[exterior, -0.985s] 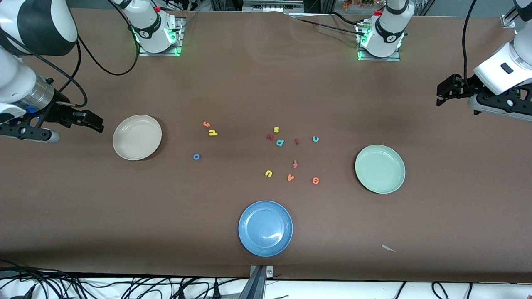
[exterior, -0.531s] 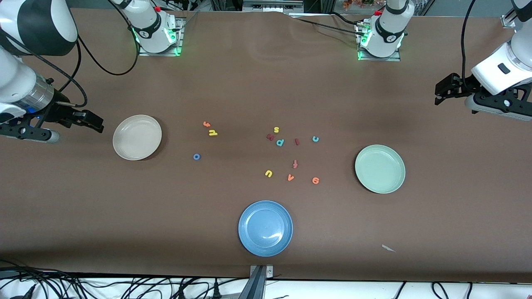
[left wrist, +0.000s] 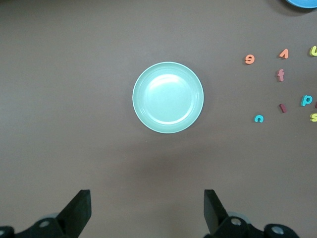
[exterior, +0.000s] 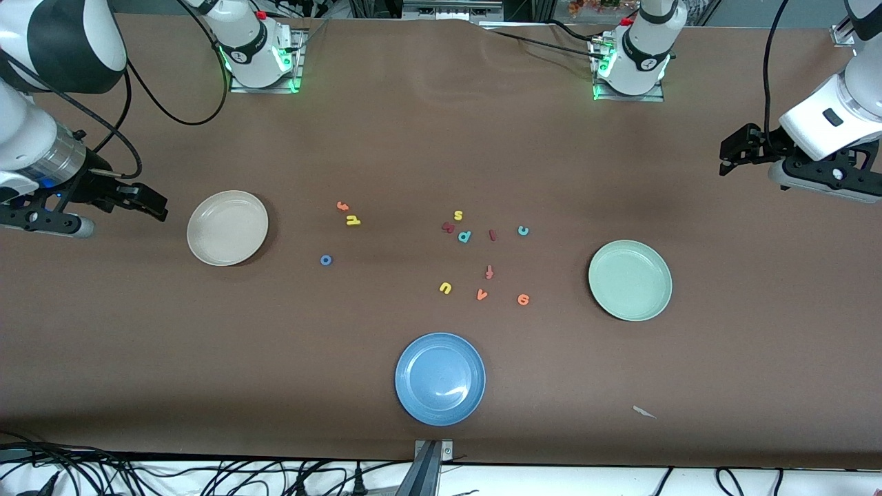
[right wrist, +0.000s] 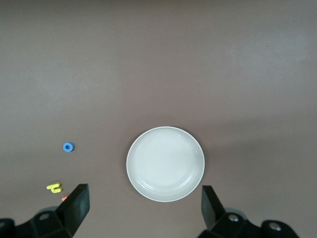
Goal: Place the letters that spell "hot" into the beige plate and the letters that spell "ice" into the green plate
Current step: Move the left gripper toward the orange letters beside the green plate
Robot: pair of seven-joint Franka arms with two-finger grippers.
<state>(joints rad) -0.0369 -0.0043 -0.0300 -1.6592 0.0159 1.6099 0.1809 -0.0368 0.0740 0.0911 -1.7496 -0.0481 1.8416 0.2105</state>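
The beige plate (exterior: pixel 227 228) lay on the tabletop toward the right arm's end, and the green plate (exterior: pixel 630 280) toward the left arm's end. Both plates held nothing. All letters were on the table between them. The orange t (exterior: pixel 342 205) and the yellow h (exterior: pixel 353 220) lay just beside each other, and the blue o (exterior: pixel 326 260) was near them, closer to the front edge. The red i (exterior: pixel 492 235) and the teal c (exterior: pixel 523 231) lay near the middle of the tabletop, and the orange e (exterior: pixel 523 299) was closer to the front edge. A blue plate (exterior: pixel 439 378) stood near the front edge.

The right gripper (exterior: pixel 153 203) hung over the table at the right arm's end, beside the beige plate, fingers apart and holding nothing. The left gripper (exterior: pixel 732 153) hung over the left arm's end, also spread wide and holding nothing.
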